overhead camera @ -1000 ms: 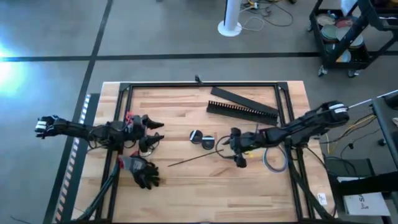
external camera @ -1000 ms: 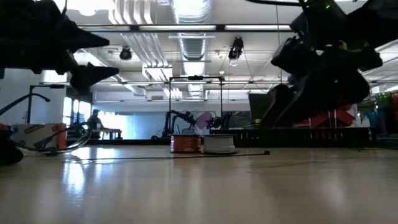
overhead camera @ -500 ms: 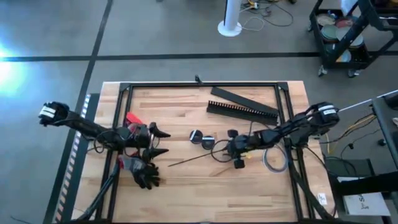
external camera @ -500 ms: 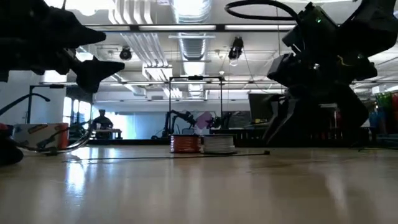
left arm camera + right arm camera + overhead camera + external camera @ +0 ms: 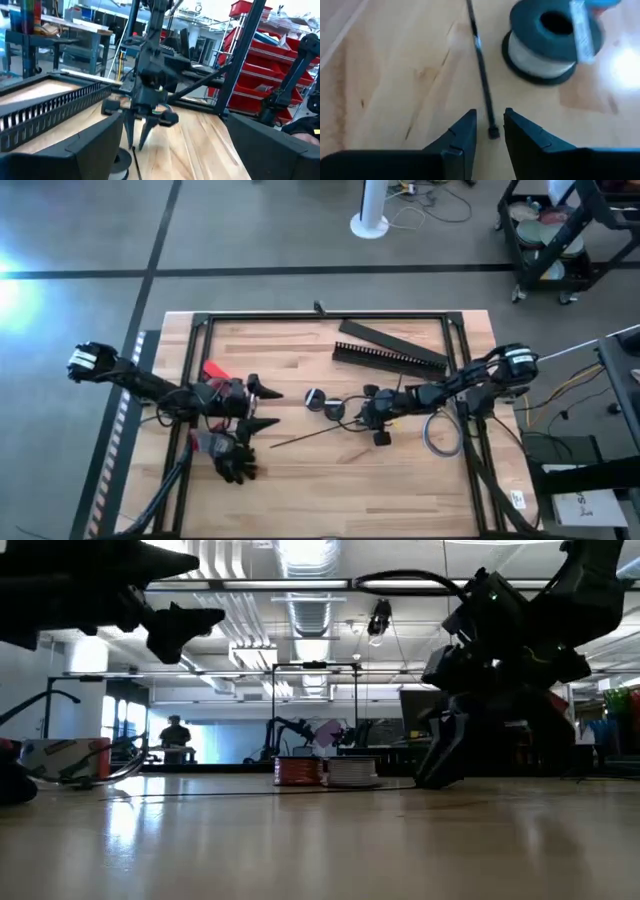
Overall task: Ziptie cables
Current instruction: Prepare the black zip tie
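The table carries everything I need, with the comb-toothed duct lying toward its far edge. My left arm hangs over the table's left part; its left tool is spread wide and holds nothing. The grey cable coil lies near the table's right side, just beside my right arm, with a thin black wire loop close to the tool. Two small spools sit near the middle. The ziptie lies flat on the wood, slanting from centre toward my right tool.

In the right wrist view that right tool is low over the table, its fingers slightly parted and straddling the ziptie's head end, not yet pinching it. A spool sits just beside the strip.

My worry is the pick: the strip is so thin and flat that the fingers could close above it or skid it away. Coming down hard could jam the tips on the wood, and a sideways drift could knock the spool.
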`<state>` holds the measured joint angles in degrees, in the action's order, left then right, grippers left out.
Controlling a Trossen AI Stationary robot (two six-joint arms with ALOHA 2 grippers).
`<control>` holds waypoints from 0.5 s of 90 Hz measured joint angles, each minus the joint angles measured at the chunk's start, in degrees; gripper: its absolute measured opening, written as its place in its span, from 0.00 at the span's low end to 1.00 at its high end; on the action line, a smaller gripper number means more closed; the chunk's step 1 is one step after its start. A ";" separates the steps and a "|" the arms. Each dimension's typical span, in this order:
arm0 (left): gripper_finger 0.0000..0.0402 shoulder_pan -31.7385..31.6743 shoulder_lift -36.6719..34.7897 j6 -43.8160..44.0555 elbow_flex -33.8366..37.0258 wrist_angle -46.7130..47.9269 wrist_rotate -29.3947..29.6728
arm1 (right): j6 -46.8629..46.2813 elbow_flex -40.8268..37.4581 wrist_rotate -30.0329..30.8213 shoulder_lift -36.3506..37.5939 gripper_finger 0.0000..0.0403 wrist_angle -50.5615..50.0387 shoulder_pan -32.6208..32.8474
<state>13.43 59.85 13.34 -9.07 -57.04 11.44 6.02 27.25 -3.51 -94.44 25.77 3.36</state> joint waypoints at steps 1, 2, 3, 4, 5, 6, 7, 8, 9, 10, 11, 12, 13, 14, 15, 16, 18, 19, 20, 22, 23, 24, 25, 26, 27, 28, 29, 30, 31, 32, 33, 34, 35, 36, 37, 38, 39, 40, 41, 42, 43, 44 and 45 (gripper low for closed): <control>0.86 0.00 0.10 -0.01 -0.11 0.01 0.00 | -0.02 -0.05 -0.05 -0.14 0.22 0.17 0.00; 0.86 0.00 0.18 0.01 -0.20 0.04 0.00 | 0.00 -0.14 -0.13 -0.27 0.22 0.48 0.00; 0.86 0.00 0.29 0.01 -0.26 0.11 0.00 | 0.01 -0.19 -0.16 -0.38 0.22 0.64 0.00; 0.86 0.00 0.39 0.01 -0.31 0.17 0.00 | 0.03 -0.22 -0.15 -0.48 0.23 0.72 0.00; 0.86 0.00 0.50 0.01 -0.37 0.23 0.00 | 0.05 -0.25 -0.13 -0.59 0.23 0.80 0.00; 0.86 0.00 0.64 0.01 -0.44 0.25 0.00 | 0.08 -0.30 -0.13 -0.70 0.23 0.94 0.00; 0.86 0.00 0.78 0.01 -0.52 0.26 0.00 | 0.09 -0.36 -0.13 -0.81 0.23 1.13 0.00; 0.86 0.00 0.92 0.01 -0.63 0.24 0.00 | 0.15 -0.44 -0.14 -0.92 0.23 1.33 -0.01; 0.86 0.00 1.05 0.01 -0.72 0.22 0.00 | 0.22 -0.53 -0.15 -1.01 0.23 1.53 -0.02; 0.86 0.00 1.18 0.01 -0.81 0.20 0.00 | 0.30 -0.63 -0.17 -1.07 0.23 1.72 -0.02; 0.86 0.00 1.31 0.01 -0.89 0.17 0.00 | 0.38 -0.68 -0.17 -1.11 0.23 1.82 -0.02; 0.86 0.00 1.44 0.01 -0.99 0.15 0.00 | 0.46 -0.72 -0.17 -1.15 0.23 1.87 -0.02; 0.86 0.00 1.59 0.03 -1.08 0.15 0.00 | 0.52 -0.78 -0.17 -1.16 0.23 1.94 -0.02; 0.86 0.00 1.70 0.06 -1.16 0.13 0.00 | 0.58 -0.85 -0.17 -1.24 0.22 2.06 -0.02; 0.86 0.00 1.83 0.08 -1.23 0.11 0.00 | 0.65 -0.94 -0.17 -1.38 0.22 2.23 -0.02; 0.86 0.00 1.96 0.09 -1.32 0.11 0.00 | 0.75 -1.01 -0.17 -1.50 0.22 2.39 -0.02; 0.86 0.00 2.24 0.09 -1.50 0.11 0.00 | 0.90 -1.11 -0.17 -1.73 0.22 2.61 -0.02; 0.86 0.00 2.41 0.09 -1.60 0.09 0.00 | 0.93 -1.21 -0.18 -1.78 0.21 2.66 -0.02; 0.86 0.00 2.61 0.09 -1.72 0.09 0.00 | 0.94 -1.35 -0.19 -1.81 0.21 2.70 -0.02; 0.86 0.00 3.01 0.08 -2.04 0.07 0.00 | 0.99 -1.60 -0.19 -1.83 0.20 2.81 -0.02; 0.86 0.00 3.19 0.04 -2.21 0.07 0.00 | 1.01 -1.73 -0.19 -1.85 0.20 2.89 -0.02; 0.86 0.00 3.36 -0.01 -2.39 0.07 0.00 | 1.03 -1.84 -0.19 -1.90 0.20 2.99 -0.02; 0.86 -0.01 3.53 -0.16 -2.55 0.05 0.00 | 1.06 -1.95 -0.19 -1.97 0.19 3.12 -0.02; 0.86 -0.02 3.70 -0.32 -2.71 0.03 0.00 | 1.08 -2.07 -0.19 -2.04 0.19 3.24 -0.02; 0.86 -0.02 3.87 -0.47 -2.86 0.01 0.01 | 1.11 -2.19 -0.18 -2.12 0.19 3.39 -0.02; 0.86 -0.03 4.04 -0.65 -3.04 0.00 0.04 | 1.14 -2.30 -0.17 -2.20 0.18 3.56 -0.02; 0.86 -0.04 4.22 -0.84 -3.23 -0.01 0.07 | 1.18 -2.39 -0.17 -2.28 0.18 3.73 -0.02; 0.86 -0.04 4.44 -1.04 -3.49 -0.05 0.08 | 1.21 -2.50 -0.17 -2.38 0.17 3.92 -0.02; 0.86 -0.04 4.68 -1.24 -3.78 -0.10 0.09 | 1.24 -2.64 -0.17 -2.52 0.17 4.16 -0.02; 0.86 -0.04 4.92 -1.46 -4.11 -0.17 0.09 | 1.26 -2.77 -0.17 -2.58 0.16 4.37 -0.04; 0.86 -0.04 5.18 -1.69 -4.43 -0.25 0.09 | 1.27 -2.90 -0.17 -2.62 0.16 4.59 -0.06; 0.86 -0.04 5.44 -1.90 -4.74 -0.33 0.09 | 1.27 -3.05 -0.18 -2.69 0.15 4.83 -0.14; 0.86 -0.04 5.71 -2.08 -5.03 -0.38 0.09 | 1.27 -3.19 -0.24 -2.76 0.14 5.09 -0.21; 0.86 -0.04 5.97 -2.28 -5.33 -0.44 0.09 | 1.26 -3.33 -0.34 -2.83 0.14 5.37 -0.27; 0.86 -0.04 6.24 -2.48 -5.63 -0.48 0.09 | 1.20 -3.43 -0.47 -2.91 0.13 5.64 -0.33; 0.86 -0.04 6.55 -2.67 -5.92 -0.50 0.09 | 1.14 -3.53 -0.59 -3.00 0.13 5.91 -0.40; 0.86 -0.04 6.83 -2.84 -6.22 -0.51 0.09 | 1.09 -3.59 -0.69 -3.16 0.12 6.15 -0.46; 0.86 -0.04 7.09 -3.00 -6.51 -0.52 0.09 | 1.07 -3.64 -0.80 -3.31 0.12 6.42 -0.52; 0.86 -0.04 7.42 -3.25 -6.86 -0.50 0.09 | 1.07 -3.69 -0.92 -3.45 0.11 6.71 -0.60; 0.86 -0.04 7.75 -3.50 -7.21 -0.48 0.09 | 1.07 -3.75 -1.03 -3.55 0.10 6.95 -0.67; 0.86 -0.04 8.09 -3.77 -7.53 -0.46 0.09 | 1.07 -3.82 -1.14 -3.63 0.10 7.17 -0.74; 0.86 -0.04 8.44 -4.05 -7.83 -0.43 0.09 | 1.07 -3.87 -1.26 -3.67 0.09 7.30 -0.82; 0.86 -0.04 8.80 -4.35 -8.12 -0.39 0.09 | 1.07 -3.91 -1.38 -3.68 0.08 7.39 -0.89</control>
<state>13.39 68.65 8.99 -17.20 -57.43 11.53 7.09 23.34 -4.89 -98.13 33.16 2.47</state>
